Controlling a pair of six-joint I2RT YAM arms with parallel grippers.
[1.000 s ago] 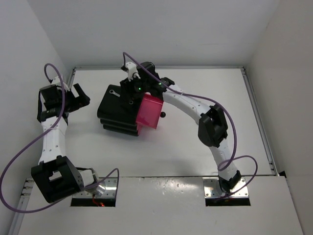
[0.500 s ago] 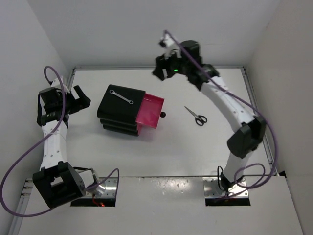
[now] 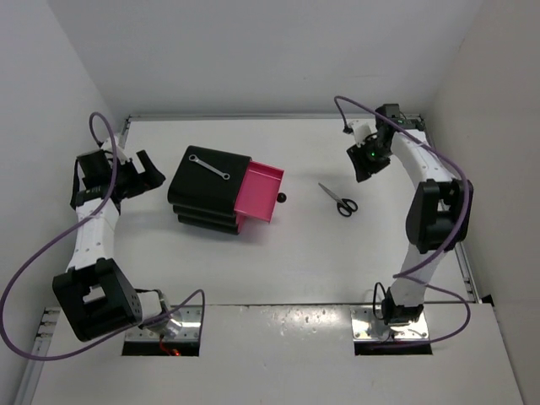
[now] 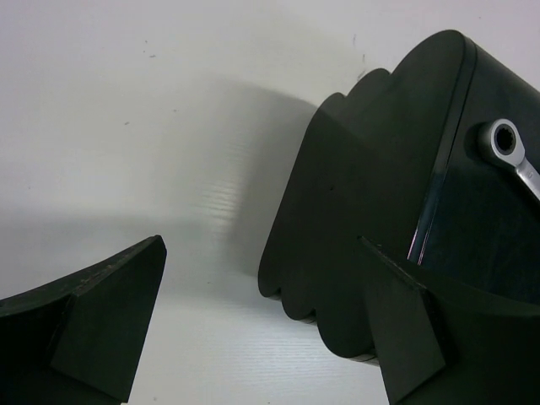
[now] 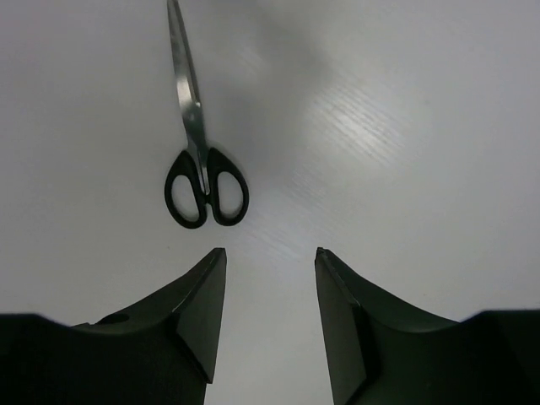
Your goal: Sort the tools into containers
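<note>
The black drawer unit (image 3: 202, 194) stands left of centre, with its top magenta-pink drawer (image 3: 260, 192) pulled open to the right and its black knob (image 3: 282, 198) showing. A slim silver wrench (image 3: 208, 166) lies on top of the unit and also shows in the left wrist view (image 4: 511, 153). My left gripper (image 3: 152, 173) is open and empty, just left of the unit (image 4: 363, 194). My right gripper (image 3: 365, 163) is open and empty at the back right, above the table. The green-handled screwdriver and the yellow-and-black piece are out of view.
Black-handled scissors (image 3: 338, 200) lie on the white table right of the open drawer, just ahead of my right fingertips (image 5: 218, 261) in the right wrist view (image 5: 201, 169). White walls close in the table on the left, back and right.
My right arm swung away from over the drawer unit to the back right, uncovering the wrench and the scissors. My left gripper shifted slightly toward the unit.
</note>
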